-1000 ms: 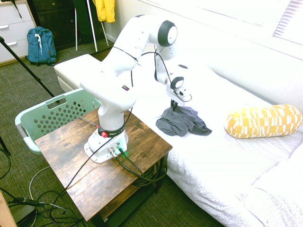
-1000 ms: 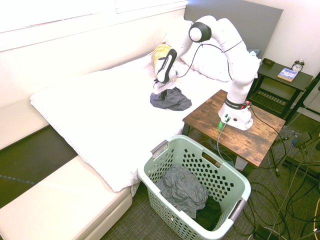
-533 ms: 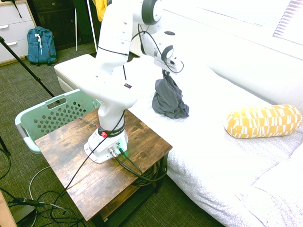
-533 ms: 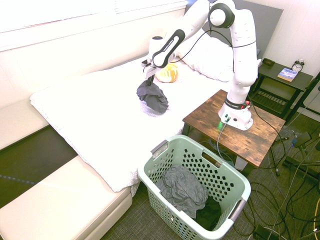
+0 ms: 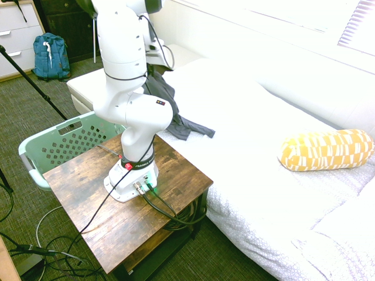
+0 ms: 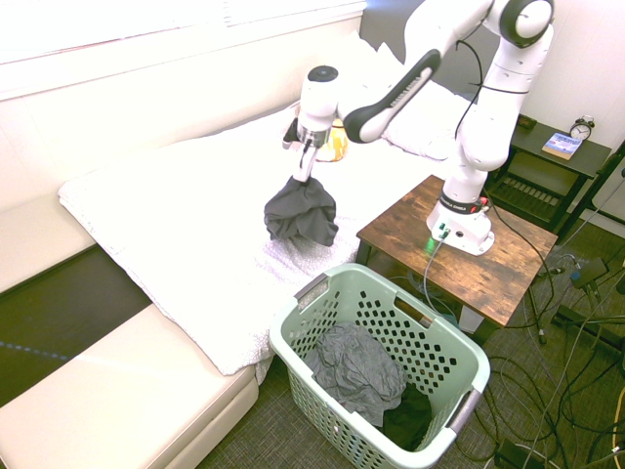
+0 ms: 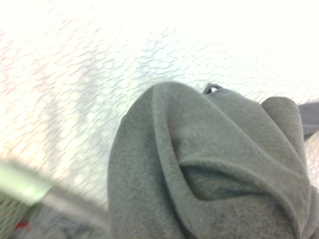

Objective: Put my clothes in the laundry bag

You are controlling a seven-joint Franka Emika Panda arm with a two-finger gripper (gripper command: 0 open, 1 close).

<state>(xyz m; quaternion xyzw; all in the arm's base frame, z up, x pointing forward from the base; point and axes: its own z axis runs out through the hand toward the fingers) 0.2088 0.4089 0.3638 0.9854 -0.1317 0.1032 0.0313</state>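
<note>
A dark slate-grey garment (image 6: pixel 302 214) hangs bunched from my gripper (image 6: pixel 304 168), which is shut on its top edge. It dangles above the white bed, near the bed's front edge and just short of the mint-green laundry basket (image 6: pixel 459 348) on the floor. In the first exterior view the same garment (image 5: pixel 167 102) trails out from behind the arm, and the gripper itself is hidden there. The basket (image 5: pixel 41 146) holds another grey garment (image 6: pixel 354 367). Up close, the wrist view is filled by grey fabric (image 7: pixel 209 169) over the quilted bedspread.
A yellow-and-white cylindrical pillow (image 5: pixel 326 149) lies on the bed. The wooden side table (image 5: pixel 176 181) bearing the arm stands beside the bed, next to the basket. A blue backpack (image 5: pixel 50 55) leans by the dresser. A cream bench (image 6: pixel 117 391) runs along the bed's end.
The arm has swung from the middle of the bed towards the basket, lifting the grey garment off the bedspread and carrying it to the bed's front edge.
</note>
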